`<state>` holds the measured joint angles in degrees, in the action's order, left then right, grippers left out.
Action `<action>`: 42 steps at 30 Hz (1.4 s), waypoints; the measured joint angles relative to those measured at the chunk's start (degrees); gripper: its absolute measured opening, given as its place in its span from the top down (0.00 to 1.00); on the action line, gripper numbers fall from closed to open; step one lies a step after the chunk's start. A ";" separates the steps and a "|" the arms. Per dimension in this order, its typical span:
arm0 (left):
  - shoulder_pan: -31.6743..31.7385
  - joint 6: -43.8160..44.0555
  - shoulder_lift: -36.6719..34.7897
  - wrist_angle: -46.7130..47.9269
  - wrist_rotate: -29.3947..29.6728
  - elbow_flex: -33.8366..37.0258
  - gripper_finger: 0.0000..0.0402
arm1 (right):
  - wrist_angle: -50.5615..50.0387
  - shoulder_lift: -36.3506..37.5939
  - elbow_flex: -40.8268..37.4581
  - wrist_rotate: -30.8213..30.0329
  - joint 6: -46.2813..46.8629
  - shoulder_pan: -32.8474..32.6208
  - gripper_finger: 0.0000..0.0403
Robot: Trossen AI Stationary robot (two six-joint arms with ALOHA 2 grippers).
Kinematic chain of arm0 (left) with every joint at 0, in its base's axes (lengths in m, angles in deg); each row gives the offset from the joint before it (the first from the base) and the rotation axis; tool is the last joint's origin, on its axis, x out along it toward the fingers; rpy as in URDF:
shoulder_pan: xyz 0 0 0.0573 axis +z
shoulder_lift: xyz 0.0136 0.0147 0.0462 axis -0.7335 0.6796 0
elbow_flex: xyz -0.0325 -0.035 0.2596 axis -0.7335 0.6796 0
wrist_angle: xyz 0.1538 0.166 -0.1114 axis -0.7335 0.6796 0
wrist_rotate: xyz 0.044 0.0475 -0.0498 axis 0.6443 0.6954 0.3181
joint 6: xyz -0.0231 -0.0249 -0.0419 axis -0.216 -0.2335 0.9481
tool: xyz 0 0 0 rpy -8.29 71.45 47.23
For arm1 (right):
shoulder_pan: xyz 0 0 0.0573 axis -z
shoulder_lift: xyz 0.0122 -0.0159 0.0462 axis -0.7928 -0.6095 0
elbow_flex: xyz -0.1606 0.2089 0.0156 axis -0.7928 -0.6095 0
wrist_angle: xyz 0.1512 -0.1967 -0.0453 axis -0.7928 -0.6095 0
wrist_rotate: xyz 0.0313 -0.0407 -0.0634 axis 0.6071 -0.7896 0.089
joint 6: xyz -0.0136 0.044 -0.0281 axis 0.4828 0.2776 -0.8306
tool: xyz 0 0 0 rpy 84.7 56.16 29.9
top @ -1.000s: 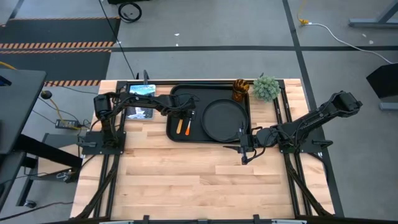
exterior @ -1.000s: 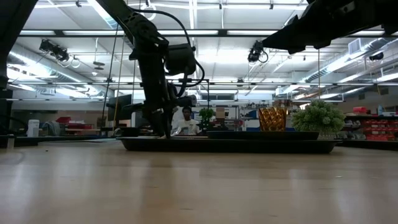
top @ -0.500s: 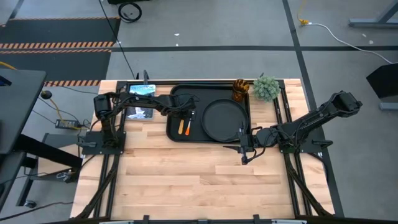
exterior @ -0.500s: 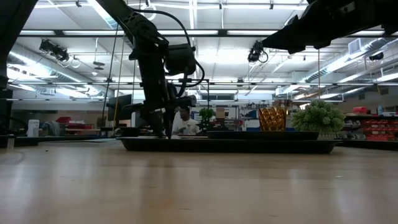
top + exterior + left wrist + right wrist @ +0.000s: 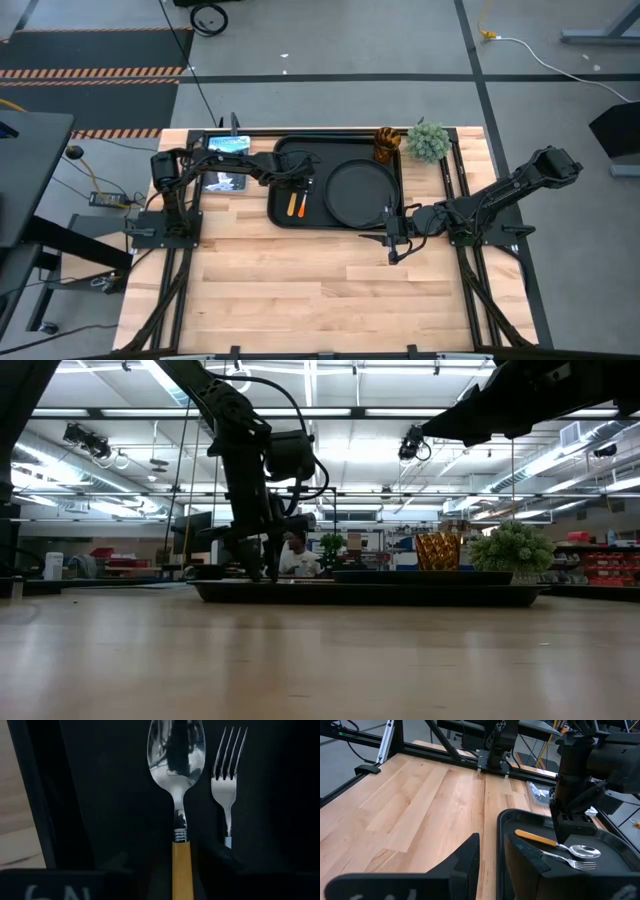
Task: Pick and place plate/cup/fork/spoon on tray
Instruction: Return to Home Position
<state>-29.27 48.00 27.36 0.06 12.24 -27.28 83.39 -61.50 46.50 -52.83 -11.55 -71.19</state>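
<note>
On the left part of the black tray point(image 5: 285, 150) lie the spoon point(image 5: 177, 780) and the fork point(image 5: 227, 775), side by side, their heads toward the far edge. My left gripper point(image 5: 176, 862) stands open over them, pointing down, one finger on each side of the spoon's yellow-orange handle point(image 5: 182, 870) and apart from it. The round black plate point(image 5: 360, 192) rests on the tray's right part. The amber cup point(image 5: 387, 145) stands at the tray's far right corner; whether on the tray, I cannot tell. My right gripper point(image 5: 392, 242) hovers open by the tray's near right corner, holding nothing.
A small green plant point(image 5: 428, 140) stands right of the cup. A flat packet lies left of the tray under my left arm. The near half of the wooden table point(image 5: 320, 290) is bare. A person point(image 5: 297, 555) shows in the room far behind.
My left gripper has opened in place over the tray and let go of the spoon's handle. The spoon lies flat on the tray beside the fork.
</note>
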 joint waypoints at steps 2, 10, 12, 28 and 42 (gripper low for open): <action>0.00 0.00 0.00 0.00 0.00 0.00 0.64 | 0.00 0.02 0.00 0.00 0.00 0.00 0.76; -0.04 -5.42 -1.35 1.58 -0.82 0.02 0.64 | -0.02 0.00 0.00 1.80 0.14 0.02 0.76; -0.59 -7.66 -3.57 3.65 -0.95 0.02 0.64 | -0.23 0.01 0.02 3.06 0.33 0.01 0.76; -11.90 -48.93 -17.91 10.15 9.33 0.04 0.65 | 9.93 4.89 0.04 2.78 -10.71 8.50 0.76; -20.29 -72.79 -25.18 1.39 -2.38 0.00 0.65 | 11.95 15.55 0.04 1.09 -8.74 12.14 0.76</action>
<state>-49.56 -24.79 2.18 1.46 9.86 -27.28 95.34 -45.95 46.54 -51.75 -20.29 -59.05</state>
